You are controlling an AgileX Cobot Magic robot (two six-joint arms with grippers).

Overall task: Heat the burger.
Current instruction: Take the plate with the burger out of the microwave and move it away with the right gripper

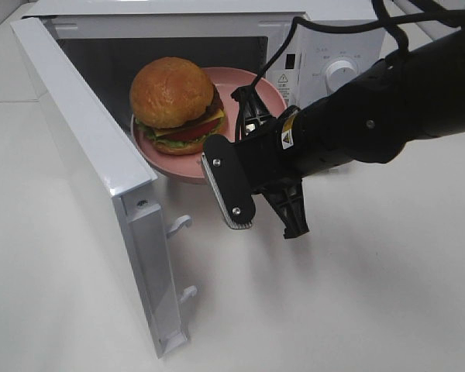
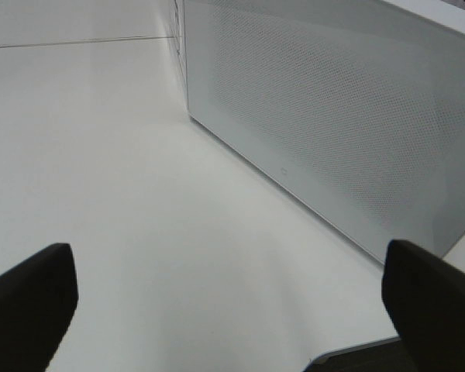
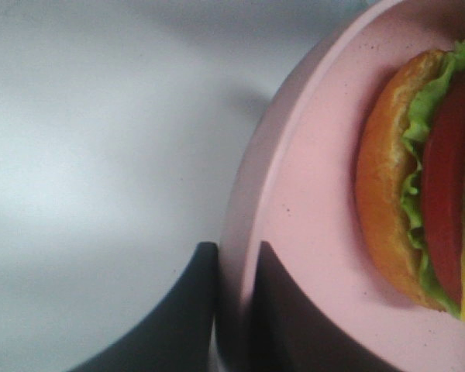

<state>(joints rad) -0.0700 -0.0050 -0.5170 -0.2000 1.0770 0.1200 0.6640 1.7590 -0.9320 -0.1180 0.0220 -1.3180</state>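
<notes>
your right gripper (image 3: 234, 310) has its jaws pinched on the rim of the pink plate (image 1: 273, 94). the burger (image 1: 177, 106) sits on that plate, in the mouth of the white microwave (image 1: 337, 46), door (image 1: 93, 167) swung wide. your left gripper (image 2: 231, 298) hangs over the counter (image 2: 101, 170), jaws spread.

orange-tan burger (image 1: 173, 97), pink plate (image 1: 265, 91), white microwave (image 1: 335, 35)

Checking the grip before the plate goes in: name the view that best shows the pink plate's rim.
Right wrist: the pink plate fills about the right half of the frame, its rim clamped by the right end effector. Exterior high shows the plate under the burger, its near rim behind the arm. Left wrist shows no plate.
</notes>
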